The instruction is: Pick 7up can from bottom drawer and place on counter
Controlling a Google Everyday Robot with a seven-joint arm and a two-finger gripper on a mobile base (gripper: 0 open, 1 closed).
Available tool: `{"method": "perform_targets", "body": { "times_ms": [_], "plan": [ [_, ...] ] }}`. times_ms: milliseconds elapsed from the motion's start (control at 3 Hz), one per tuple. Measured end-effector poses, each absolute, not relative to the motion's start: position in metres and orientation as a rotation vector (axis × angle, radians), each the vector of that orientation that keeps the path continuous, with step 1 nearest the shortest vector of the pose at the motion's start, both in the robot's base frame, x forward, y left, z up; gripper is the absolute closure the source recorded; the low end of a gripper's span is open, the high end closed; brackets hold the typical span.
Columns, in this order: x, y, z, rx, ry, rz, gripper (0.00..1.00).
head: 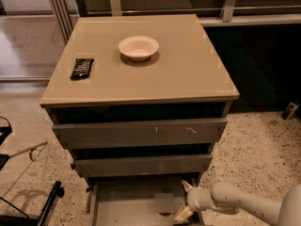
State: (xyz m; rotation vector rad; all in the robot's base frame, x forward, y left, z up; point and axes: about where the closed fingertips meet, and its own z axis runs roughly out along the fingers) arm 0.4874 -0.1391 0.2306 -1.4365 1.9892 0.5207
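Observation:
The bottom drawer (122, 211) is pulled open at the foot of the grey cabinet. The 7up can (164, 204) stands upright on its floor near the middle and shows only as a dim grey shape. My gripper (183, 200) is inside the drawer, just right of the can, with its cream fingers (187, 186) spread open towards it and holding nothing. The pale arm (235, 202) comes in from the lower right. The tan counter (188, 74) is the cabinet's top slab.
A cream bowl (138, 47) sits on the counter at the back middle. A dark snack bar (82, 68) lies near its left edge. Two shut drawers (141, 133) are above the open one. A black stand leg (49, 206) is on the floor at the lower left.

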Motion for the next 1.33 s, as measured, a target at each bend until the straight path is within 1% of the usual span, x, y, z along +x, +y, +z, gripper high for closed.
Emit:
{"method": "perform_targets", "body": {
  "times_ms": [333, 667, 1000, 1333],
  "plan": [
    [0.493, -0.125, 0.218, -1.435, 1.960, 0.556, 0.06],
    [0.499, -0.110, 0.209, -1.430, 1.934, 0.588, 0.23],
    [0.503, -0.099, 0.202, -1.428, 1.916, 0.619, 0.32],
    [0.504, -0.090, 0.196, -1.426, 1.907, 0.649, 0.30]
  ]
}}
